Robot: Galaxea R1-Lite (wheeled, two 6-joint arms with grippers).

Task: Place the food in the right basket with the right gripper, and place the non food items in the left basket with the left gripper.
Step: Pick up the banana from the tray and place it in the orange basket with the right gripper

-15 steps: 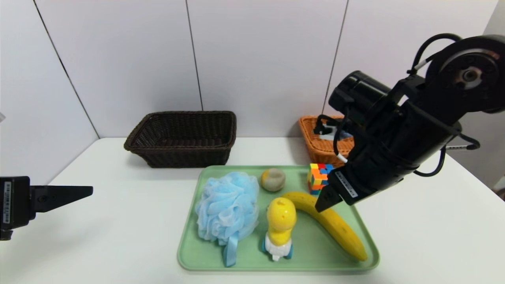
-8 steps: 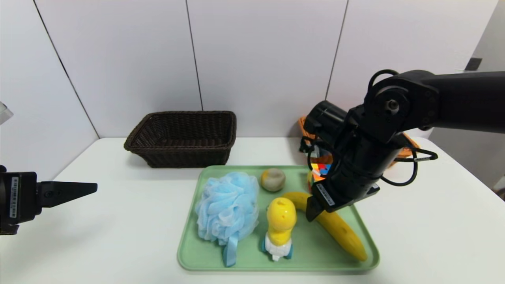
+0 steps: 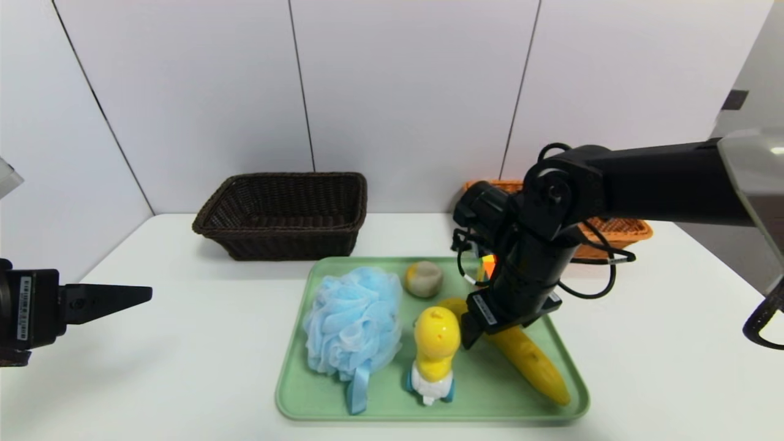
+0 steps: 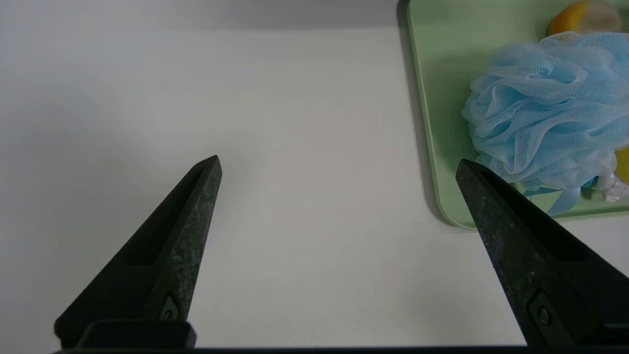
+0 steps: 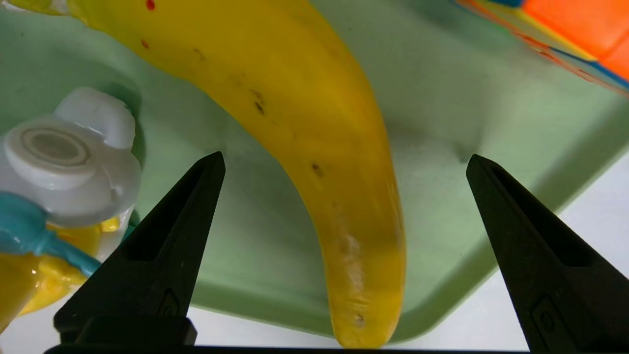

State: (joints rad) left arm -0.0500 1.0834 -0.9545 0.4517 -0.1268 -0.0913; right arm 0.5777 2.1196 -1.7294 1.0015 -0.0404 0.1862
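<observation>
Since a second ago your right gripper (image 5: 344, 162) has dropped from above the cube toward the banana (image 3: 527, 361), pointing steeply down over the green tray (image 3: 294, 398). Its jaws stand wide apart, straddling the banana's middle without visibly touching it. Your left gripper (image 4: 339, 160) hovers, also spread wide and holding nothing, over bare table (image 3: 184, 343) well left of the tray. On the tray you have a blue bath pouf (image 3: 352, 324), a yellow duck toy (image 3: 433, 349), a stone-like lump (image 3: 424, 278) and a colour cube (image 5: 575, 34). Your brown basket (image 3: 285, 214) looks empty; the orange basket (image 3: 612, 236) is mostly hidden behind the arm.
</observation>
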